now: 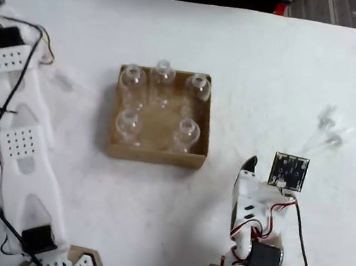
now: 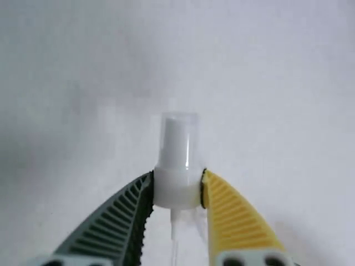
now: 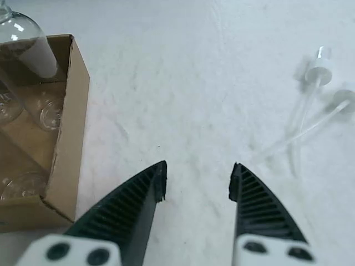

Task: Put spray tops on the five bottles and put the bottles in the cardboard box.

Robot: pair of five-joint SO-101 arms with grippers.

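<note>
Five clear bottles without tops, one of them (image 1: pixel 163 73), stand in the cardboard box (image 1: pixel 155 156) at the table's middle. My left gripper (image 2: pixel 176 184) is shut on a spray top (image 2: pixel 178 144), its grey and yellow fingers pinching the white collar, with the clear cap pointing away and the tube hanging between them. My right gripper (image 3: pixel 197 180) is open over bare table to the right of the box (image 3: pixel 69 127); in the high view it (image 1: pixel 251 172) sits near the box's front right corner. Two loose spray tops (image 3: pixel 317 69) (image 3: pixel 343 102) lie beyond it, to the right.
The left arm (image 1: pixel 16 138) stretches along the table's left side, with cables beside it. The loose spray tops (image 1: pixel 328 130) lie on the white tablecloth at the right. Open table lies between the box and those tops.
</note>
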